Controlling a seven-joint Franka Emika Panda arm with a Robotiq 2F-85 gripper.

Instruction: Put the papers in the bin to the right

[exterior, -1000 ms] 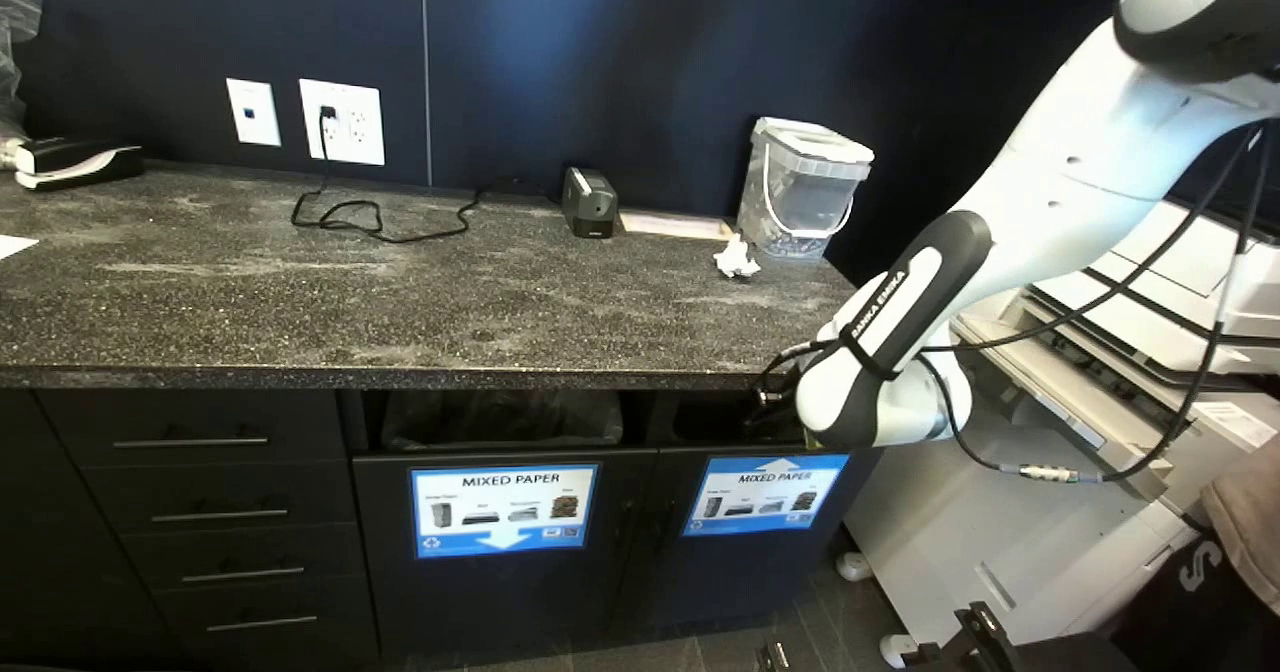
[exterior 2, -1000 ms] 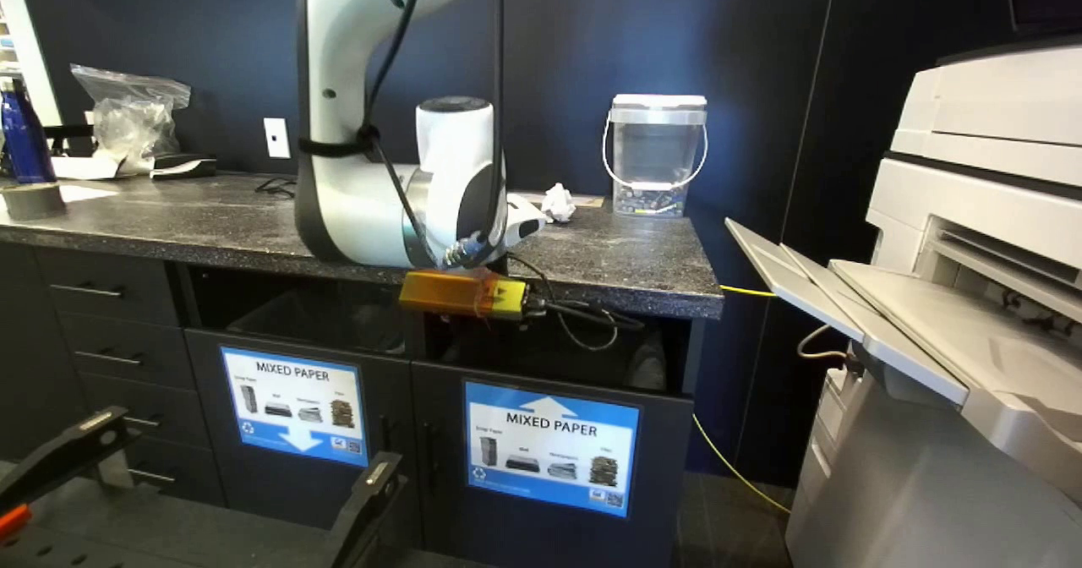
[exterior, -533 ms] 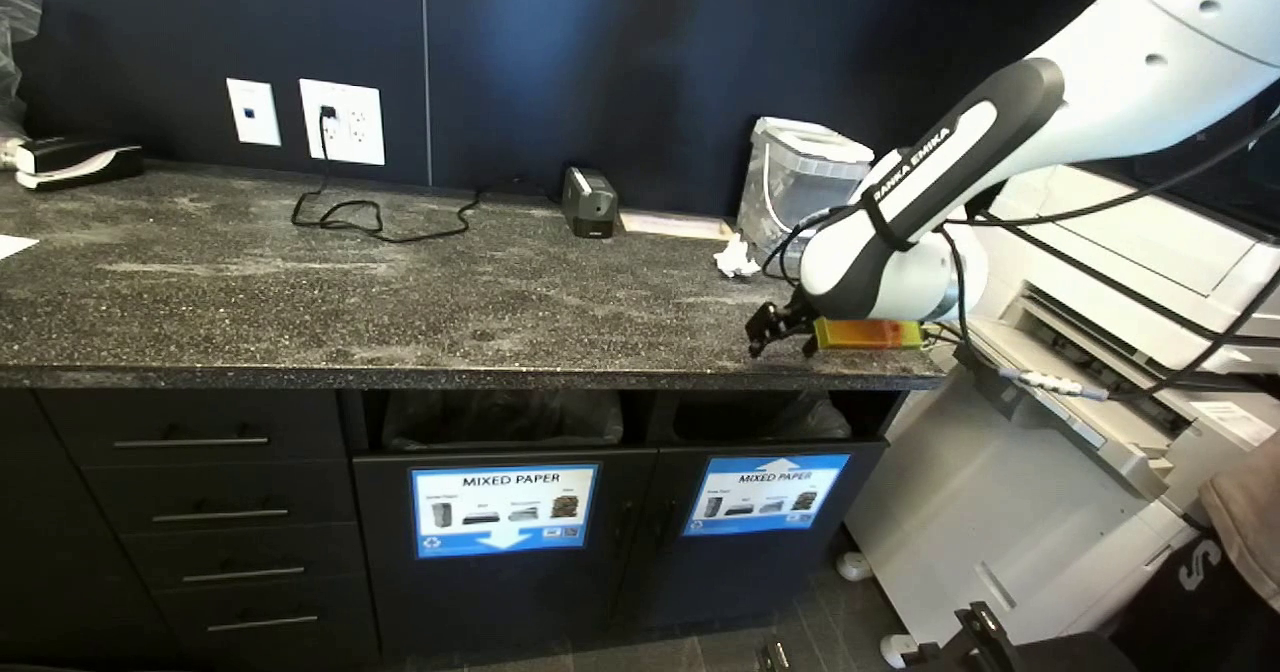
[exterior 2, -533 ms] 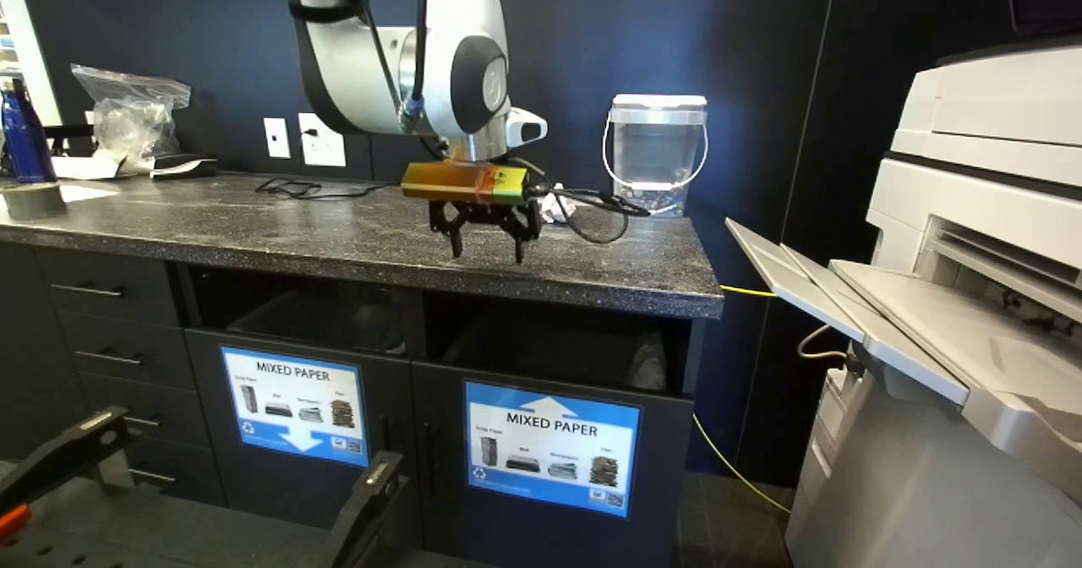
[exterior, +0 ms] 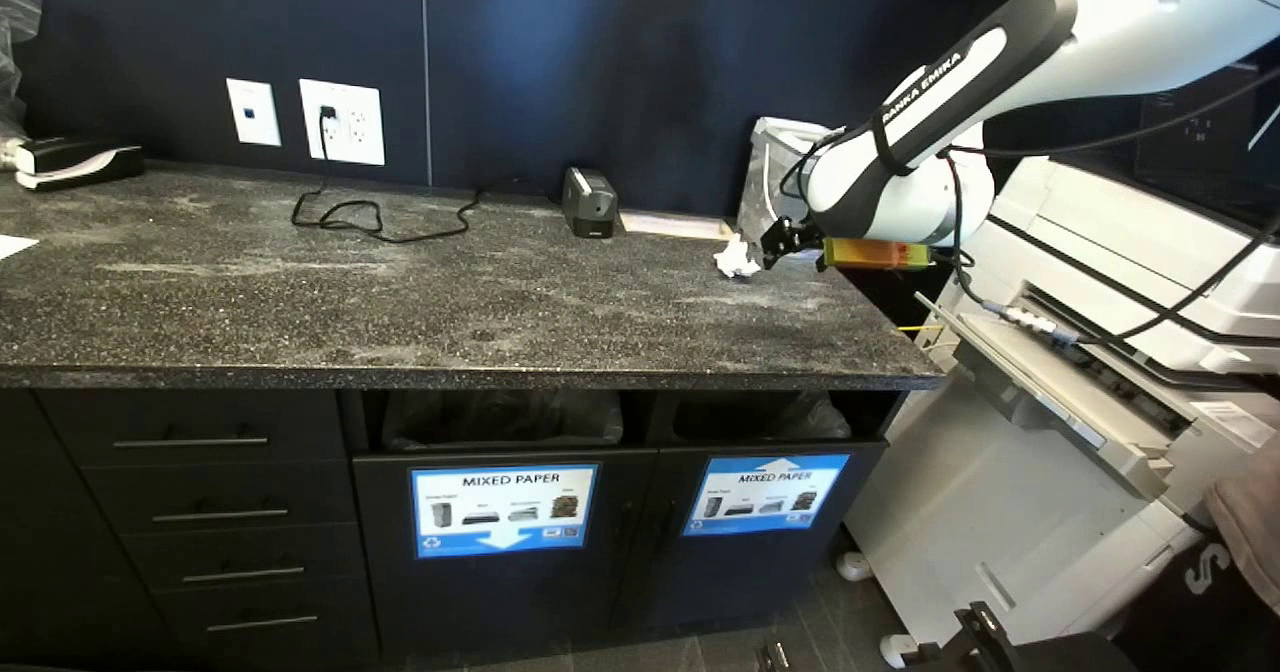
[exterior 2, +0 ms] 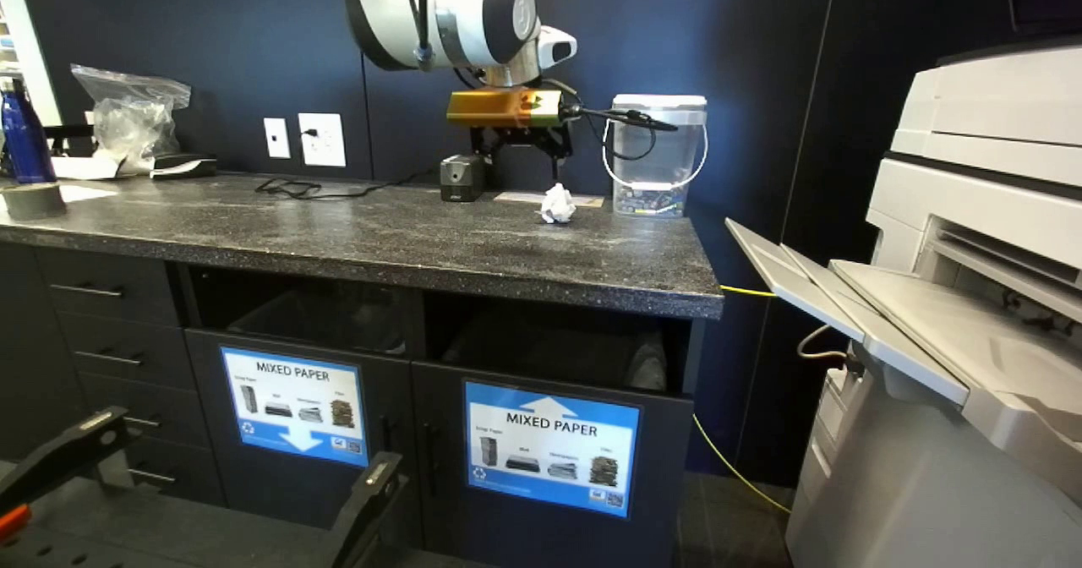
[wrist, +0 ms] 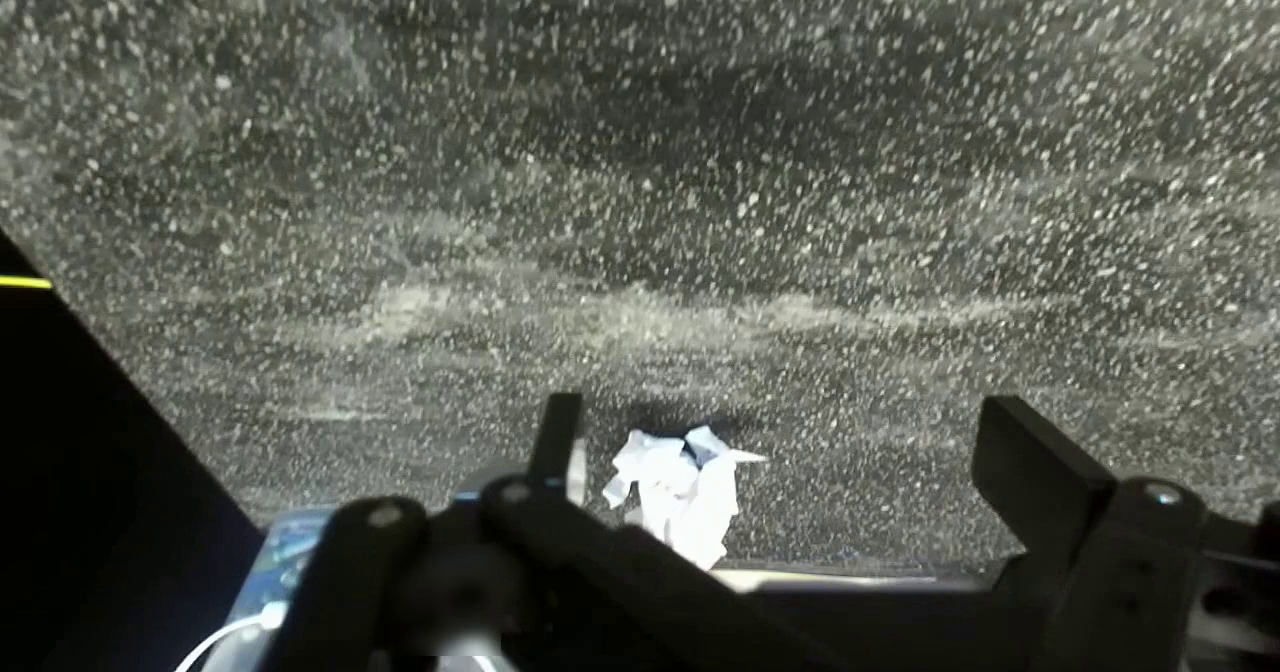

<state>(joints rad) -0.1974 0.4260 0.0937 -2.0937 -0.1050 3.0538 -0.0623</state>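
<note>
Paper (exterior 2: 557, 205), crumpled, white: on counter (exterior 2: 423, 243), near the gripper (wrist: 780, 437) and lower than it; in the wrist view, shows between its fingers (wrist: 556, 442), closer to one. Gripper: spread wide.

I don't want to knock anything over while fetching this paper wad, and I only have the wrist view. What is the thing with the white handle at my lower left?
Observer: A clear bucket; both exterior views show its white lid on.
Operator: And what stands on the other side of the paper wad?
Observer: A dark pencil sharpener, left of the wad in both exterior views.
Operator: Good. Where does the right-hand bin open?
Observer: Below the counter, above the MIXED PAPER label with the upward arrow.
</note>
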